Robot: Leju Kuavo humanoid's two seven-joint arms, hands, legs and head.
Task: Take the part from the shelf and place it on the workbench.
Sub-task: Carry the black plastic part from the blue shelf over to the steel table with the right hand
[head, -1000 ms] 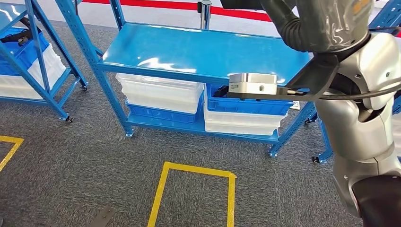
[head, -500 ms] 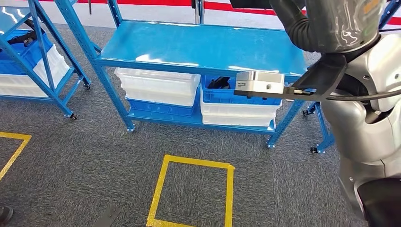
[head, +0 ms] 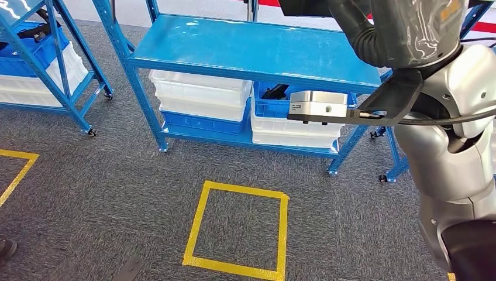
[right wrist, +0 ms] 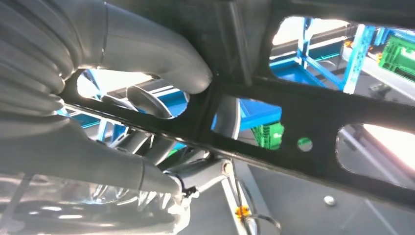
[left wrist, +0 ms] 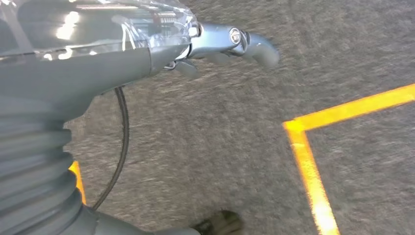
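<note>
The part (right wrist: 303,110) is a flat black piece with several cut-out holes, seen close up in the right wrist view. My right hand (right wrist: 147,73) grips it, the thick grey thumb (right wrist: 161,58) lying over its edge. In the head view my right arm (head: 403,29) is raised at the upper right, and a dark bit of the part (head: 301,6) shows at the top edge. My left hand (left wrist: 230,44) hangs low over the grey carpet and holds nothing, its fingers loosely apart.
A blue shelf (head: 251,50) stands ahead, with white bins (head: 202,93) and a blue bin (head: 298,108) on its lower level. A second blue shelf (head: 55,64) is at the left. A yellow taped square (head: 240,225) marks the carpet. A person's shoe (head: 6,249) is at the lower left.
The whole picture has shifted, so the camera has moved: the shelf and the yellow square sit higher in the frame. My right arm stays raised in the same pose.
</note>
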